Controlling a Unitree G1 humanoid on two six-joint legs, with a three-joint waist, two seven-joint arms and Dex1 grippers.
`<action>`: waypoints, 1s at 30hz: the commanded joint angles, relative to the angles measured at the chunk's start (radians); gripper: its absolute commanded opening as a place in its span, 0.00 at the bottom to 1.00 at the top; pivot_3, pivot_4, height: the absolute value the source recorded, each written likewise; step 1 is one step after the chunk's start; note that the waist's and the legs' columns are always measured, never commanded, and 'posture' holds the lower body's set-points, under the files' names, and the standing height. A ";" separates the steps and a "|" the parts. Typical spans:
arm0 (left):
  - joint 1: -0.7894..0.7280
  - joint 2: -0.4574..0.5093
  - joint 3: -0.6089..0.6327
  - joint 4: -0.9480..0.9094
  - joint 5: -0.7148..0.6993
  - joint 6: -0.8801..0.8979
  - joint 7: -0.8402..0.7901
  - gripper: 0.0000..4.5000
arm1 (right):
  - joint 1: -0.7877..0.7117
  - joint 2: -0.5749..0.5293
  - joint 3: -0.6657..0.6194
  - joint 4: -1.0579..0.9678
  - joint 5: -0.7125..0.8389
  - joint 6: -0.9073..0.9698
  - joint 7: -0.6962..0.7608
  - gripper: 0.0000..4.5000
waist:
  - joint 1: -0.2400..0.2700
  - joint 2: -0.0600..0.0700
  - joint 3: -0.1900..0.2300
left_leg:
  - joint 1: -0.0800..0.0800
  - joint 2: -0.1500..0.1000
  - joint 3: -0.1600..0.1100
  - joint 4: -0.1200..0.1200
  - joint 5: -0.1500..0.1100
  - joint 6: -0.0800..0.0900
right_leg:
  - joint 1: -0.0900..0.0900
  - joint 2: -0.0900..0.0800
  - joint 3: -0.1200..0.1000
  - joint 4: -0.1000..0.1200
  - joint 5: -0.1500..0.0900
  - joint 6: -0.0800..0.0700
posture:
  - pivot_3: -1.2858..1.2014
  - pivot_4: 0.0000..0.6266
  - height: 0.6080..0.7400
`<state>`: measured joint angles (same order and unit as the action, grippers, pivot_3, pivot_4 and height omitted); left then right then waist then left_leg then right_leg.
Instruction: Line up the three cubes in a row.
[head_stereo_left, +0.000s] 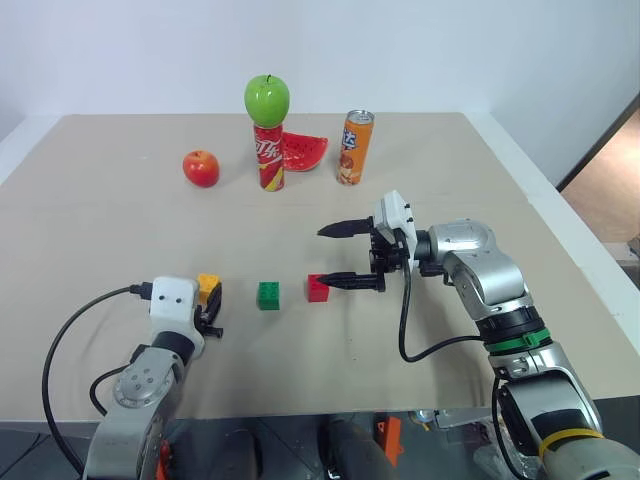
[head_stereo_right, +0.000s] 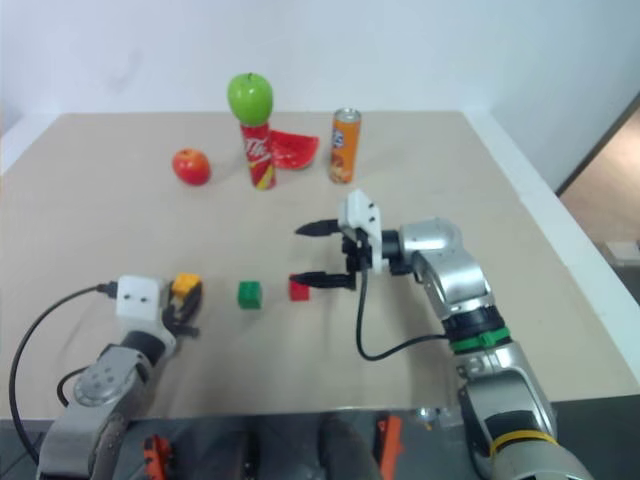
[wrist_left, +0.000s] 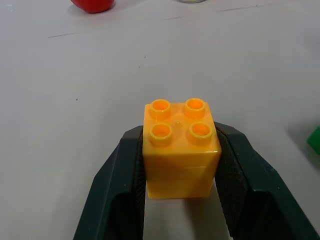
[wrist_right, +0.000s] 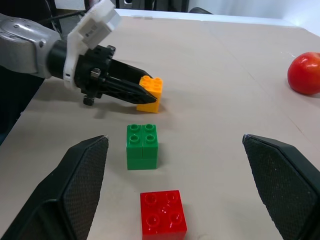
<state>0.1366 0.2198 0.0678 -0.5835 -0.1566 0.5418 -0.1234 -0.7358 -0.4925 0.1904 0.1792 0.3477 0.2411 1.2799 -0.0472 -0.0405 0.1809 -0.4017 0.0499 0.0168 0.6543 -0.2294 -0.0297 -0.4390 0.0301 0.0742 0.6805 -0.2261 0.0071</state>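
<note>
Three studded cubes stand in a line near the table's front: yellow-orange (head_stereo_left: 208, 287), green (head_stereo_left: 268, 295) and red (head_stereo_left: 319, 288), left to right. My left gripper (wrist_left: 180, 131) is shut on the yellow-orange cube (wrist_left: 181, 150), one black finger (wrist_left: 122, 180) on each side, and the cube looks to rest on the table. My right gripper (head_stereo_left: 325, 257) points left and stands open just right of the red cube (wrist_right: 162, 212). Its near fingertip (head_stereo_left: 340, 283) is close beside the red cube, and nothing is between its fingers.
At the back stand a red apple (head_stereo_left: 201, 168), a red can (head_stereo_left: 269, 158) with a green apple (head_stereo_left: 267, 98) on top, a watermelon slice (head_stereo_left: 304, 152) and an orange can (head_stereo_left: 355, 147). The table's front edge (head_stereo_left: 300, 415) is in front of the cubes.
</note>
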 joint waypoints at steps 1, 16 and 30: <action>0.005 0.015 0.004 -0.053 -0.004 -0.004 -0.018 0.29 | 0.000 -0.008 -0.030 -0.028 0.007 -0.015 -0.002 1.00 | 0.000 0.000 0.000 | 0.000 0.000 0.000 0.000 0.000 0.000 | 0.000 0.000 0.000 0.000 0.000 0.000 | 0.52 0.24 1.00; -0.043 0.025 -0.023 0.008 0.001 -0.030 -0.059 0.29 | -0.001 -0.010 -0.029 -0.023 0.005 -0.017 -0.002 1.00 | 0.000 0.000 0.000 | 0.000 0.000 0.000 0.000 0.000 0.000 | 0.000 0.000 0.000 0.000 0.000 0.000 | 0.52 0.24 1.00; -0.034 0.022 -0.011 0.001 0.016 -0.019 -0.021 0.29 | 0.006 -0.014 -0.028 -0.024 0.003 -0.019 -0.002 1.00 | 0.000 0.000 0.000 | 0.000 0.000 0.000 0.000 0.000 0.000 | 0.000 0.000 0.000 0.000 0.000 0.000 | 0.52 0.24 1.00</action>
<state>0.1013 0.2410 0.0415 -0.5587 -0.1544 0.5257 -0.1569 -0.7242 -0.4986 0.1904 0.1793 0.3468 0.2353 1.2787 -0.0475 -0.0405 0.1809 -0.4016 0.0498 0.0170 0.6543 -0.2294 -0.0297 -0.4389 0.0301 0.0744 0.6806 -0.2261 0.0071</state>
